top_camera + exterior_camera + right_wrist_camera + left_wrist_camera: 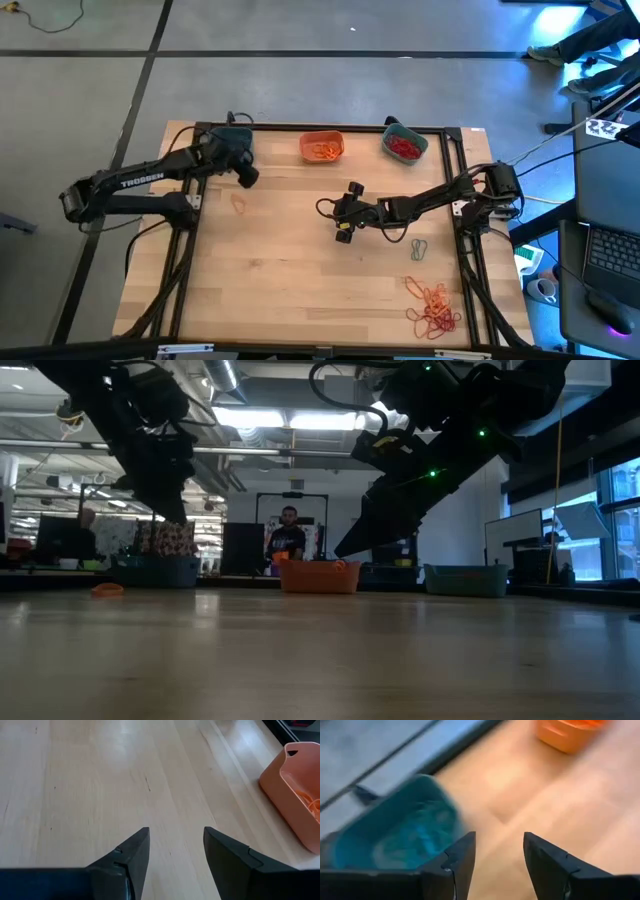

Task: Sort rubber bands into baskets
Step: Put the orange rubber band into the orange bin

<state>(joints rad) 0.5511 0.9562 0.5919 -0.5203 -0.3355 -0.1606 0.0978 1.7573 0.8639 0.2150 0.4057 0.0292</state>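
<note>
My left gripper (248, 178) is open and empty, just beside the left teal basket (235, 140), which also shows in the left wrist view (395, 830). My right gripper (345, 212) is open and empty above the bare middle of the table (100, 780). The orange basket (322, 147) holds orange rubber bands. The right teal basket (404, 145) holds red ones. A pile of orange and red rubber bands (432, 308) lies at the near right. A grey-teal band (418, 248) lies above the pile, and a single orange band (238, 203) lies at the left.
The three baskets stand in a row along the far edge. Black cables (325, 207) trail from the right arm over the table. A black frame rail (462, 190) runs along the table's sides. A person (288, 535) shows in the room behind.
</note>
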